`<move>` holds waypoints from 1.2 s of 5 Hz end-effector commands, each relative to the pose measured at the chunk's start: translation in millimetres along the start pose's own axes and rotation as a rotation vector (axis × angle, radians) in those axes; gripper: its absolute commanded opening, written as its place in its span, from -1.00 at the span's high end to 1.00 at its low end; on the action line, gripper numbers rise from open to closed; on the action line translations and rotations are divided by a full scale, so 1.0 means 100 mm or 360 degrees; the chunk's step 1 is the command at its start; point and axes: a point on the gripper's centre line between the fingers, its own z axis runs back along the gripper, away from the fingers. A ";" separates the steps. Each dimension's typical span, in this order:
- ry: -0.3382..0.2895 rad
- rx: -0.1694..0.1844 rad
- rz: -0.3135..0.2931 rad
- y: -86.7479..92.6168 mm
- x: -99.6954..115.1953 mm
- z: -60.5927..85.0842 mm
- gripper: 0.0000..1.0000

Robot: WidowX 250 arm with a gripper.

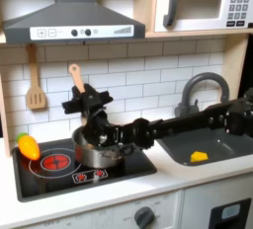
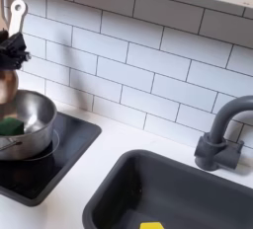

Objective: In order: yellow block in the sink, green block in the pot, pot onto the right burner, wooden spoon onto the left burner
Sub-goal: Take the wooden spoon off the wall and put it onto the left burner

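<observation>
Two exterior views on my screen. The wall (image 1: pixel 148 75) of white tile rises behind my claw (image 1: pixel 87 103); in the first exterior view the arm (image 1: pixel 188 122) reaches in from that view's right, crossing above the sink (image 1: pixel 212 146). The sink lies well off to the first exterior view's right of the claw, and the yellow block (image 1: pixel 199 156) rests inside the basin; I also see its top edge in the second exterior view (image 2: pixel 150 225). The pot (image 1: pixel 97 150) sits directly below the claw on the cooktop (image 1: pixel 59 174). In the second exterior view the green block (image 2: pixel 10 126) lies inside the pot (image 2: pixel 30 119). The claw is up at the wooden spoon (image 1: pixel 75 78) above the pot, at the handle's lower end. The jaws grip it. A wooden spatula (image 1: pixel 36 93) hangs further to the first exterior view's left, and a toy vegetable (image 1: pixel 30 146) lies below that.
</observation>
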 end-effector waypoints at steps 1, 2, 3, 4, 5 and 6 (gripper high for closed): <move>-0.0074 -0.0039 0.0005 0.00 0.11 -0.13 1.00; -0.0101 -0.0048 -0.0004 0.00 0.15 -0.22 1.00; -0.0124 -0.0053 -0.0003 0.01 0.19 -0.27 1.00; -0.0144 -0.0126 0.0008 -0.15 0.21 -0.35 1.00; -0.0163 -0.0154 0.0017 -0.22 0.26 -0.37 1.00; -0.0161 -0.0164 0.0034 -0.26 0.23 -0.39 1.00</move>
